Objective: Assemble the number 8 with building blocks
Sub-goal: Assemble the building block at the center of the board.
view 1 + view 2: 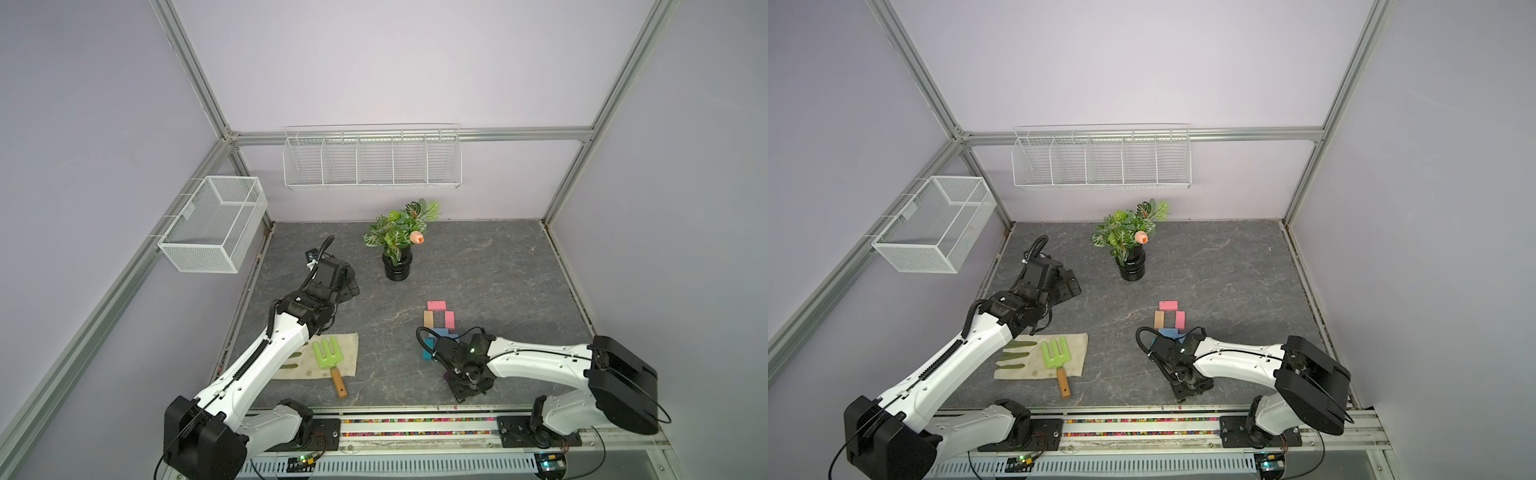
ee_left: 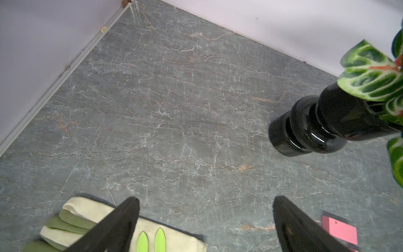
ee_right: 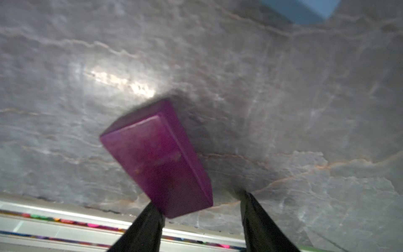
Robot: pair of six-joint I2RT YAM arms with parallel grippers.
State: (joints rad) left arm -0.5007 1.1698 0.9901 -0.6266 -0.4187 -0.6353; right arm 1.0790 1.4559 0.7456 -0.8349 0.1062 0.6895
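Note:
In both top views the building blocks lie right of centre: a pink block (image 1: 436,306) at the far end, a tan block (image 1: 428,319) and a second pink block (image 1: 449,319) side by side below it, then a light blue block (image 1: 441,332). My right arm covers the blocks nearer the front. The right gripper (image 3: 199,203) is open and low over the table. A dark purple block (image 3: 159,157) lies flat between its fingers, touching one, with a gap to the other. My left gripper (image 2: 205,200) is open and holds nothing, far left of the blocks.
A black vase with a leafy plant (image 1: 397,266) stands at the back centre. A beige glove (image 1: 347,353) with a green garden fork (image 1: 328,353) on it lies front left. Wire baskets (image 1: 216,224) hang on the walls. The front rail (image 1: 415,426) runs just in front of the right gripper.

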